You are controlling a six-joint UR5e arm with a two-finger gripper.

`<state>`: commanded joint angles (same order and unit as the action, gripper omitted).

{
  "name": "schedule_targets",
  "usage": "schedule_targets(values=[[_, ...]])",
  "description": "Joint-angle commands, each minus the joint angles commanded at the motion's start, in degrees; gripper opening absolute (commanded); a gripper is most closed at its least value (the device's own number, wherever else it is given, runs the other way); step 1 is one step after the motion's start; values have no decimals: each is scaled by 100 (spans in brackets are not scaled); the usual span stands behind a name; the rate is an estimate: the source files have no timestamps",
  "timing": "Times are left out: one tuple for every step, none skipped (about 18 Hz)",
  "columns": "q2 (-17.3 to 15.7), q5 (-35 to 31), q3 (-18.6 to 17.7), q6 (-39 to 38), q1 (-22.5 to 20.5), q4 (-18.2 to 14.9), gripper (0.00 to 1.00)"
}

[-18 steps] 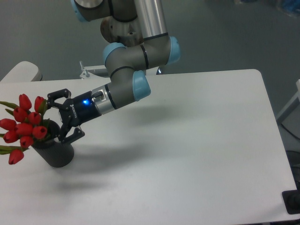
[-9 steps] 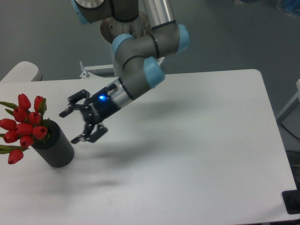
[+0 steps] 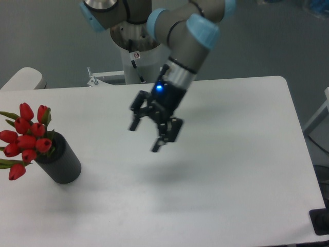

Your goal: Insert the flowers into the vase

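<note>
A matte dark grey cylindrical vase (image 3: 60,162) stands near the left edge of the smooth white counter (image 3: 231,170), tilted slightly. The red tulip flowers (image 3: 24,138) sit in its top hole, the glossy buds leaning out to the left with green leaves. The grey arm with pale blue joints reaches down over the counter's middle, well apart from the vase. Its black end effector (image 3: 146,137) points down-left, fingers spread wide, gripping nothing.

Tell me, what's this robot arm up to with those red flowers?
Nothing is in the gripper right now: it hangs open and empty above the middle of the white table. The flowers already stand in the dark grey vase at the table's left edge, leaning out to the left. The job looks done.
</note>
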<state>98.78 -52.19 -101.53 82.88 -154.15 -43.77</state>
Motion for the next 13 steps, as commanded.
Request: schedule_targets(values=[[44,-158,123,26,-53,9,100],[132,-334,264,62,-106,0,100],[194,-518,396,149,-141,0,100],[264,-720,528,263,-159,0,100],[343,-948,668,429,-185,-9,100],[405,-1151,774,596,-203,-18,100],[457,-1301,862,729,-229,-26,100],[510,-1354,950,921,-256,-79,100],[554,-1364,1038,1176,-317,-175,100],[589,-1364,1117,1448,-404,-298,100],[616,-1372,1187,1720,-475,-421,100],[642,-1425,1258,1906,-510,-579,100],[660,-1477,1337,2029,-528,-763,100]])
